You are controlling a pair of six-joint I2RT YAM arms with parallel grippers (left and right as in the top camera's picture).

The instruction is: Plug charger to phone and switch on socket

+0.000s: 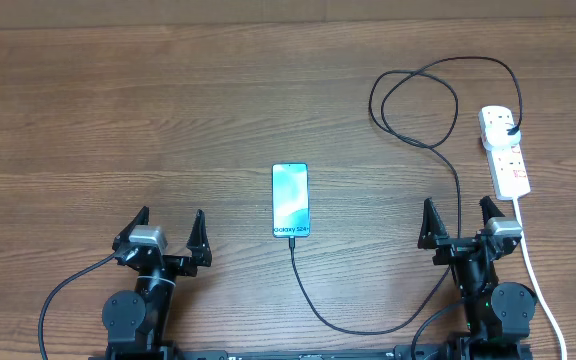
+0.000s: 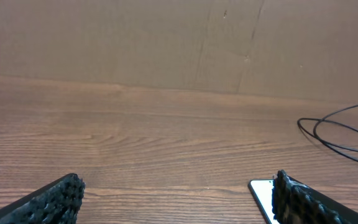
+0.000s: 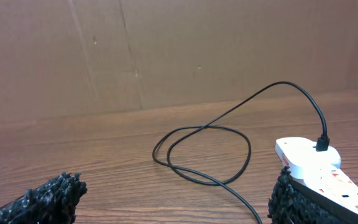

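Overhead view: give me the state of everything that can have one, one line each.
phone: screen lit, face up, cable tip at its near end, seemingly plugged in.
charger: plug seated in the socket's far outlet, cable slack and looped.
socket: charger plugged in; switch position cannot be told.
left pincer: open, empty.
right pincer: open, empty.

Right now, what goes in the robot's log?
charger: plugged into power strip, cable meets phone | left gripper: open | right gripper: open

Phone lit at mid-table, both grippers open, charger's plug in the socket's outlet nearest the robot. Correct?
No: the overhead view shows the charger plugged in at the socket's far end, away from the robot. The rest holds.
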